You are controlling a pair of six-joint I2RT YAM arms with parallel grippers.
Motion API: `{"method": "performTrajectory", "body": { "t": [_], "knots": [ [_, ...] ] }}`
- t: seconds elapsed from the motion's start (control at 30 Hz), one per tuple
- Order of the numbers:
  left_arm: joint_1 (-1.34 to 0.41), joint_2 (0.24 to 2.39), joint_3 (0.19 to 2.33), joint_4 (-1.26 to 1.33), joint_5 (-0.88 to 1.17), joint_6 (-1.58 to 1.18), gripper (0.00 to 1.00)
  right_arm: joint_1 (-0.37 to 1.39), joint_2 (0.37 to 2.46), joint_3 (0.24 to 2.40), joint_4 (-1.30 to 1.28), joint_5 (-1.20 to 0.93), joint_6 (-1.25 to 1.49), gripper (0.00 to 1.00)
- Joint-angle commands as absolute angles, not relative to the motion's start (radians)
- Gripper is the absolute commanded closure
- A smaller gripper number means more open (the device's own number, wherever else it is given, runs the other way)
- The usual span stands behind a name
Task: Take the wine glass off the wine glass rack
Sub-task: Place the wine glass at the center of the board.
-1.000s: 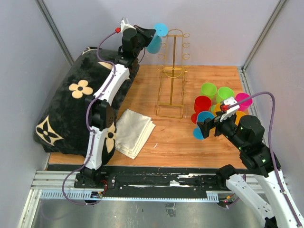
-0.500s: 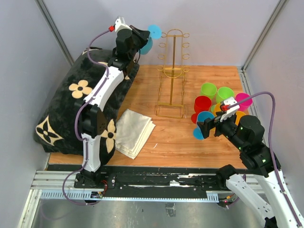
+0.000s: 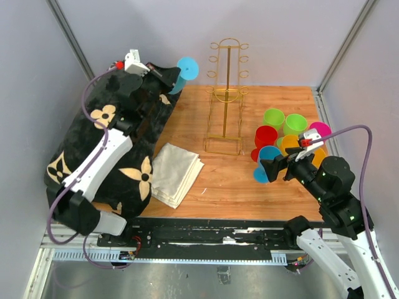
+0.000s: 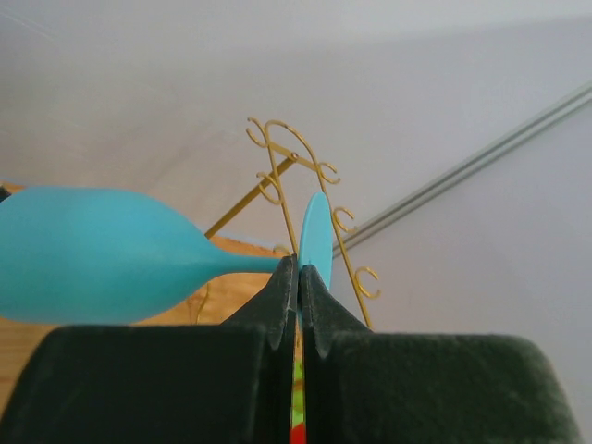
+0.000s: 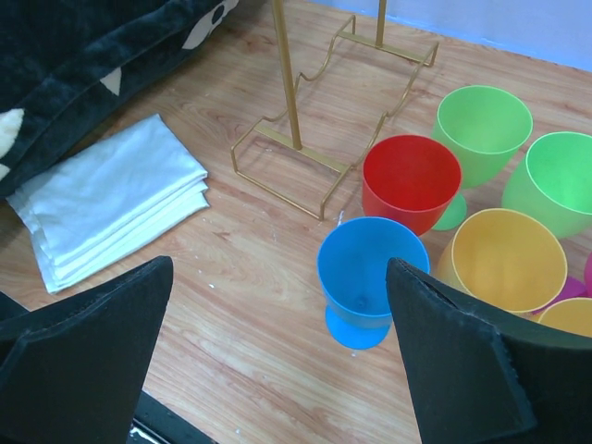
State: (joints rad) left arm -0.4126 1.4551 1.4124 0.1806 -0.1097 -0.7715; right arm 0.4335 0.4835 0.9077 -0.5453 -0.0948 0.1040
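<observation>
With the left tool (image 4: 298, 277) pinched shut on the wine glass (image 4: 102, 268) stem, glass clear left of the wine glass rack (image 3: 227, 93), above the cushion (image 3: 62, 143), swing quickly toward the surface (image 3: 249, 187); leave right tool (image 5: 279, 277) agape, empty.

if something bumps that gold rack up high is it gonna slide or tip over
Probably tip: the wine glass rack is tall and thin over a small rectangular wire base. It likely weighs little, being open wire with no glasses hanging on it. On the smooth wooden table a low push might slide it instead.
</observation>
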Motion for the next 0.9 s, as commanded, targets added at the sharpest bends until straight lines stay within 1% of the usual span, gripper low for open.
{"method": "performTrajectory", "body": {
  "t": [0.0,0.07,0.23,0.37,0.5,0.57,0.7,0.87],
  "knots": [
    [-0.413,1.287,1.243,0.259,-0.038,-0.768,1.0,0.448,0.462,0.914,-0.537,-0.076,0.193,0.02],
    [-0.413,1.212,1.16,0.246,0.008,-0.776,0.99,0.448,0.464,0.912,-0.54,-0.072,0.224,0.02],
    [-0.413,0.994,0.897,0.327,0.159,-0.846,1.0,0.448,0.492,0.918,-0.55,-0.115,0.352,0.0],
    [-0.414,0.865,0.797,0.272,0.266,-0.849,1.0,0.448,0.555,0.918,-0.506,-0.232,0.5,0.08],
    [-0.454,0.799,0.707,0.292,0.369,-0.882,1.0,0.448,0.608,0.889,-0.356,-0.393,0.678,0.16],
    [-0.51,0.786,0.676,0.307,0.38,-0.885,1.0,0.448,0.629,0.866,-0.274,-0.466,0.753,0.2],
    [-0.62,0.779,0.641,0.316,0.308,-0.882,0.99,0.448,0.662,0.851,-0.165,-0.591,0.827,0.28],
    [-0.737,0.816,0.608,0.418,0.253,-0.902,0.99,0.448,0.687,0.852,-0.129,-0.694,0.839,0.3]
  ]
}}
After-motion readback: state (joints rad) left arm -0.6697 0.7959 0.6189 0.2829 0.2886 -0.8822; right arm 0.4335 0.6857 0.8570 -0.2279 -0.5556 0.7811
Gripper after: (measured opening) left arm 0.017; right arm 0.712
